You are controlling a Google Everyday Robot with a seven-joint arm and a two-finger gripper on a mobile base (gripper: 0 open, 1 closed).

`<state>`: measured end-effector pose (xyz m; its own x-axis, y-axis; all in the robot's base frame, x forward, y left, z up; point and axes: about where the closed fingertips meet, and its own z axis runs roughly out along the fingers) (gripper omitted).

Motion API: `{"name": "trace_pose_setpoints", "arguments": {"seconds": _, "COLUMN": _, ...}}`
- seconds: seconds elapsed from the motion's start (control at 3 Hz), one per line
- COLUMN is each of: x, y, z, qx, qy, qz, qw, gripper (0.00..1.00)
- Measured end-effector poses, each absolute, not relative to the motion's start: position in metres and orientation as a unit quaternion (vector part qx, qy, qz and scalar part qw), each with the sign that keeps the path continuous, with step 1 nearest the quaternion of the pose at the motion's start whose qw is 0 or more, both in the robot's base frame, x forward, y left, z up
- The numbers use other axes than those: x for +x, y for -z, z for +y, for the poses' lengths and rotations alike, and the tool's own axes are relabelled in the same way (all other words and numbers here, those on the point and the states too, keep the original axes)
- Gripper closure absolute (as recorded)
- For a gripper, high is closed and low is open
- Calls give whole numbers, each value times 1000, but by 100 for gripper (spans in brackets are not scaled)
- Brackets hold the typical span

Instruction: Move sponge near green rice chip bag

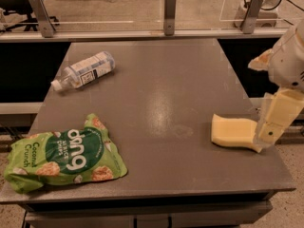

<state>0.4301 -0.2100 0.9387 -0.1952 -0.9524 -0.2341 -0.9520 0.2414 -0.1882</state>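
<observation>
The pale yellow sponge (233, 132) lies flat on the grey table (156, 94) near its right edge. The green rice chip bag (64, 155), with white "dang" lettering, lies at the table's front left corner. My gripper (271, 129), pale yellow and blocky, hangs at the right edge of the table, well above the sponge's right end and covering that end. The sponge and the bag are far apart, on opposite sides of the table.
A clear plastic bottle (84, 70) with a white label lies on its side at the back left of the table. A rail with metal posts (170, 12) runs behind the table. The table's right edge is well under my gripper.
</observation>
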Motion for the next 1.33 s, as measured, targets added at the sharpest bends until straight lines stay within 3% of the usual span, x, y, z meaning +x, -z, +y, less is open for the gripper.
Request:
{"name": "trace_pose_setpoints", "arguments": {"seconds": 0.67, "x": 403, "y": -824, "z": -192, "qx": -647, "qy": -71, "qz": 750, "qw": 118, "gripper": 0}}
{"name": "trace_pose_setpoints", "arguments": {"seconds": 1.33, "x": 400, "y": -822, "z": -191, "qx": -648, "qy": -71, "qz": 750, "qw": 116, "gripper": 41}}
